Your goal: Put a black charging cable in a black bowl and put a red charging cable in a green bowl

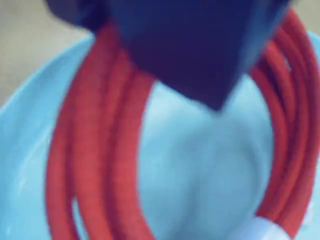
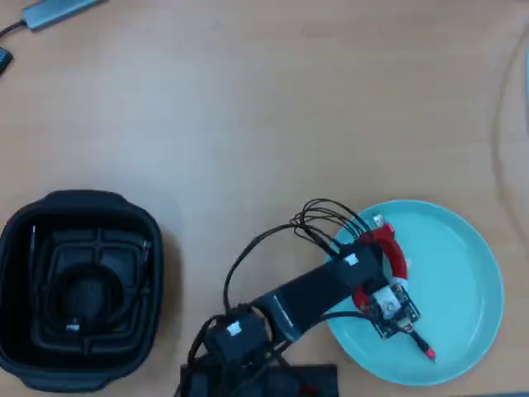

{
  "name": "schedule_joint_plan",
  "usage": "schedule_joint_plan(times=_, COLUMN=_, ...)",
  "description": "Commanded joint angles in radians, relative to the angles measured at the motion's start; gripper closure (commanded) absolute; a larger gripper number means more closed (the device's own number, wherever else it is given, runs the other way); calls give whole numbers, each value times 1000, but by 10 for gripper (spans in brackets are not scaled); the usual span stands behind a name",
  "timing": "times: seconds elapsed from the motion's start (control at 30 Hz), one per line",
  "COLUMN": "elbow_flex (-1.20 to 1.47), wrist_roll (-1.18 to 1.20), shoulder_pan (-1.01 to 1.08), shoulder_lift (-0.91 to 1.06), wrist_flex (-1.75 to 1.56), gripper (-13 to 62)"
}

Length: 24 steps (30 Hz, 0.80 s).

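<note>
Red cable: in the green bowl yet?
In: the red cable coils over the green bowl floor; whether the gripper holds it, cannot tell.

From above, the arm hid most of the red cable (image 2: pixel 395 252) and the gripper's jaws. The wrist view was blurred, the green bowl (image 1: pixel 30 150) cut off.
</note>
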Motion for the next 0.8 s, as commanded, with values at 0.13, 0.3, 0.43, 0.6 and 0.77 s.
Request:
schedule_joint_plan(times=0.13, elbow_flex=-106, wrist_roll=-5, shoulder_pan=9, shoulder_lift=-84, wrist_flex=-71, gripper=558)
schedule_joint_plan(times=0.3, elbow_flex=-100, wrist_roll=48, shoulder_pan=15, shoulder_lift=-97, wrist_flex=-75, gripper=550)
schedule_joint_plan(times=0.43, elbow_flex=-89, wrist_roll=170, shoulder_pan=15, shoulder_lift=-97, wrist_flex=-78, gripper=472)
schedule_joint_plan(times=0.6, elbow_flex=-84, wrist_roll=176, shoulder_pan=-2, shoulder_lift=-95, wrist_flex=-81, gripper=360)
schedule_joint_plan(times=0.77, elbow_flex=-87, wrist_roll=187, shoulder_pan=-25, shoulder_lift=-94, wrist_flex=-81, gripper=333)
